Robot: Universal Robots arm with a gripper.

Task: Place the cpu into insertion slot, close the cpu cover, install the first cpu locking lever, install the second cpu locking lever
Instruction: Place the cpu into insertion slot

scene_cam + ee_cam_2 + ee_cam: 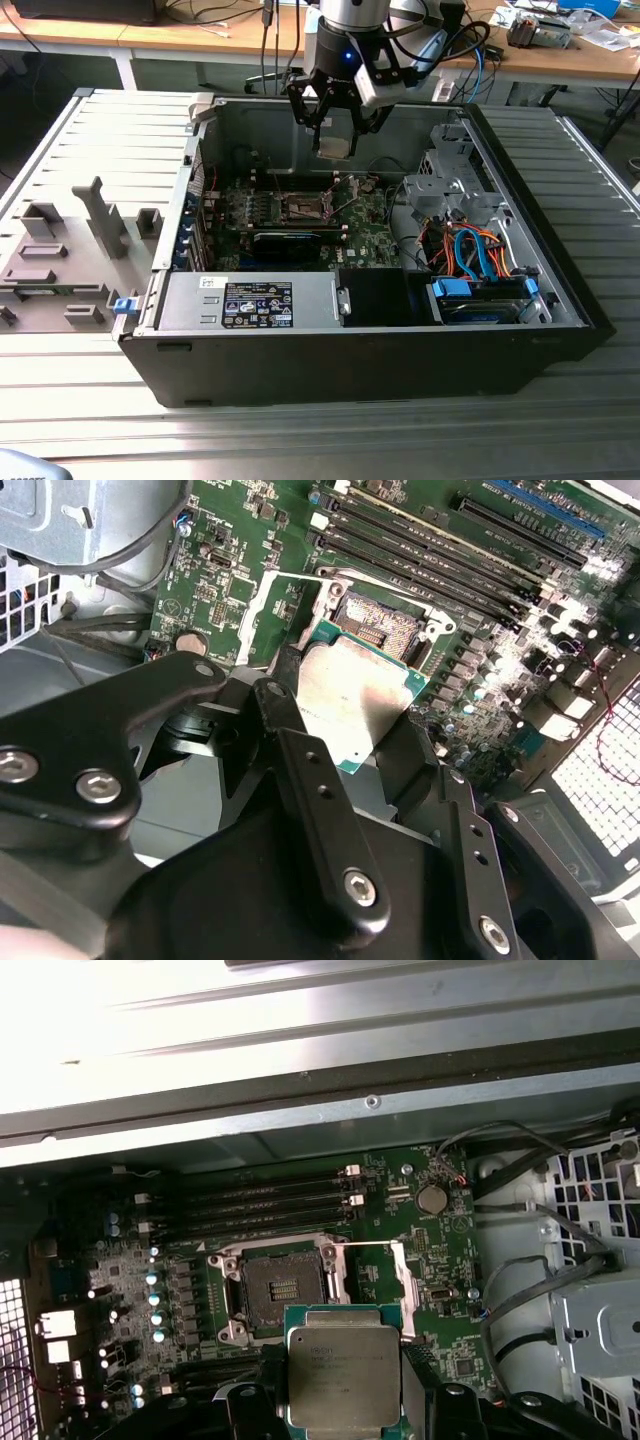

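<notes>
At the exterior view's left, a grey fixture plate (60,255) with raised blocks lies on the ribbed metal table (300,440), just beside the open computer case (560,300). Along the case's near wall sits a grey labelled box (250,300), and behind it the green circuit board (370,245) lies flat on the case floor. The insertion slot (303,208) sits near the middle of that board, its dark centre bare and uncovered. In the first wrist view the slot (283,1287) is a square socket with a silver metal rim, with the long black memory slots (270,1205) on one side of it. The cpu cover (405,1290) is swung open beside it, so its thin frame lies off the socket rather than over it. The gripper (336,135) hangs above the board, a little toward the exterior view's right of the slot. Its two black fingers (300,770) are closed in on opposite edges of the cpu (334,147). The cpu (343,1375) is held flat, its pale metal face toward the camera, in the air near the slot and apart from it. Farther toward the exterior view's right stands a grey metal drive cage (450,185), with orange and blue cables (480,255) in front of it.
</notes>
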